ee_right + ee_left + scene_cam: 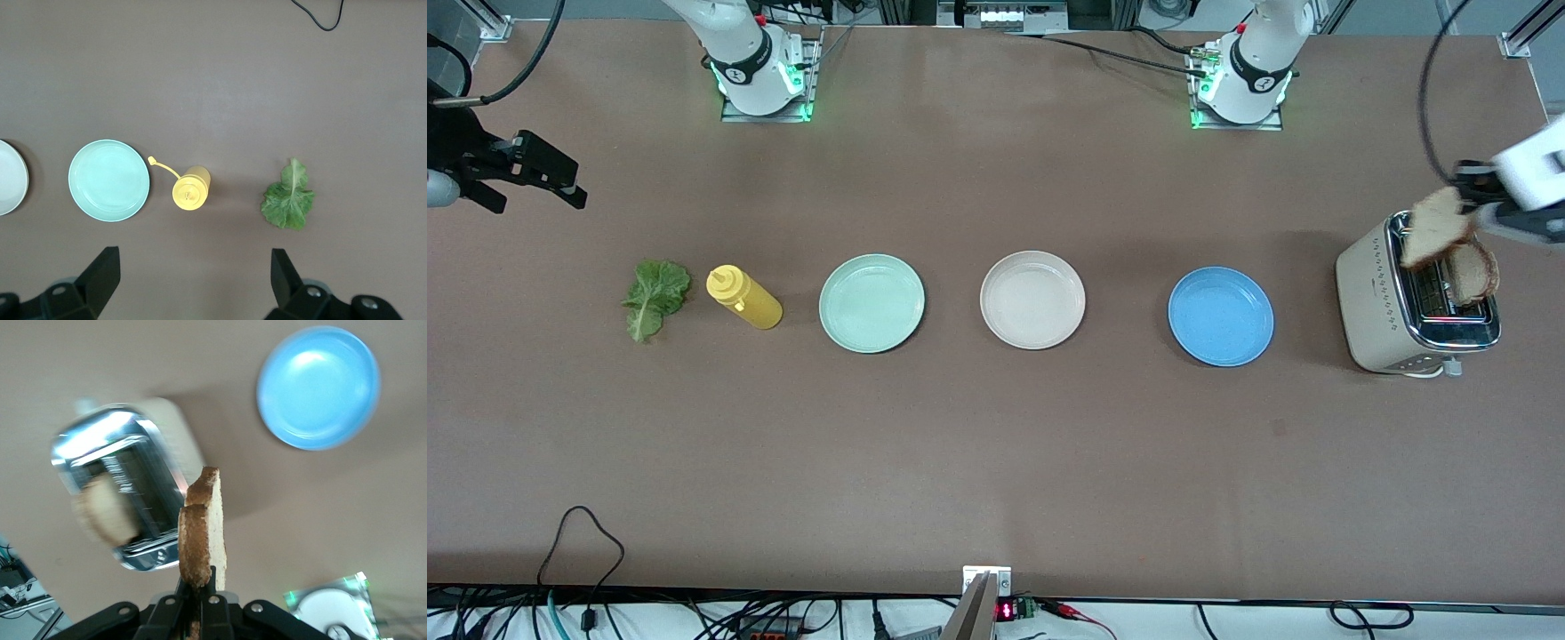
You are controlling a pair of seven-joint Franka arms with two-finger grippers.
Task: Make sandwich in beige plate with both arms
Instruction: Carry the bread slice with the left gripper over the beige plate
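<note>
Gripping a slice of toasted bread [1436,238] by its edge, the left gripper [197,600] hangs shut on it just above the toaster [1383,307], which stands at the left arm's end of the table. A second slice [1474,272] sits upright in the toaster's slot. The right gripper [193,280] waits with its fingers spread wide and empty, high over the right arm's end of the table, above the lettuce leaf [655,296] and the yellow squeeze bottle [743,298] standing beside it. Between them stand three plates in a row: a mint-green plate [871,303], the beige plate [1032,300] in the middle, and a blue plate [1221,316] nearest the toaster. All three are empty. The sandwich seems barely begun: the first slice is lifted, and nothing has reached the beige plate yet.
</note>
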